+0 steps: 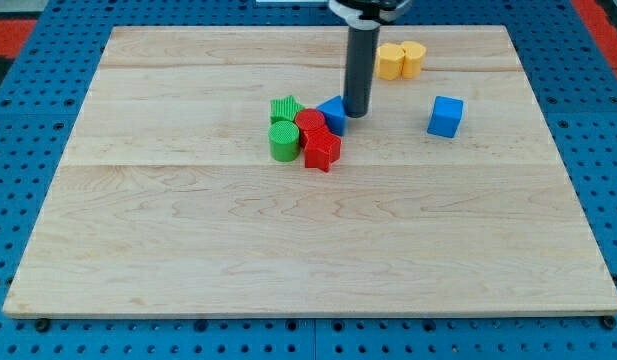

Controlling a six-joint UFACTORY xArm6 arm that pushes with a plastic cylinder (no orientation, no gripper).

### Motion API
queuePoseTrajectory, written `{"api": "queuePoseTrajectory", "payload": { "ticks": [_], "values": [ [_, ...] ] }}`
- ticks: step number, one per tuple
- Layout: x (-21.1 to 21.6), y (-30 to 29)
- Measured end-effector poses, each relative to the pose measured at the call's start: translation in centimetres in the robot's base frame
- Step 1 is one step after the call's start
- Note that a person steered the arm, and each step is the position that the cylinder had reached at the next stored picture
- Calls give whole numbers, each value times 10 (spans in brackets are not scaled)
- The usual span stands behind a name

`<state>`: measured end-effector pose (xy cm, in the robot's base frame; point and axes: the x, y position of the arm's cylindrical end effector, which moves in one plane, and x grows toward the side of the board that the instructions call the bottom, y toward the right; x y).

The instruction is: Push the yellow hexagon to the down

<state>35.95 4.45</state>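
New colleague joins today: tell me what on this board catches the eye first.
First, the dark rod, my tip down just right of the blue block at the centre cluster, which also holds the green star, green cylinder, red cylinder and red star. Two yellow blocks sit near the view's top; a blue cube stands alone at the right.

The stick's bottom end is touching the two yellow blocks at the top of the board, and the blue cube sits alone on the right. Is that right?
Not quite. In the camera view, my tip is down beside the blue block at the cluster's edge, not touching the yellow blocks, which sit apart toward the view's top. The blue cube does sit alone on the right.
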Motion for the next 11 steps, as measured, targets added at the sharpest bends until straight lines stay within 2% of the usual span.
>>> {"api": "queuePoseTrajectory", "payload": {
  "ticks": [1, 2, 3, 4, 5, 6, 7, 9, 11],
  "values": [
    [-1, -18],
    [-32, -4],
    [-43, 35],
    [-47, 24],
    [-94, -11],
    [-135, 21],
    [-132, 107],
    [-100, 47],
    [-76, 32]
  ]
}}
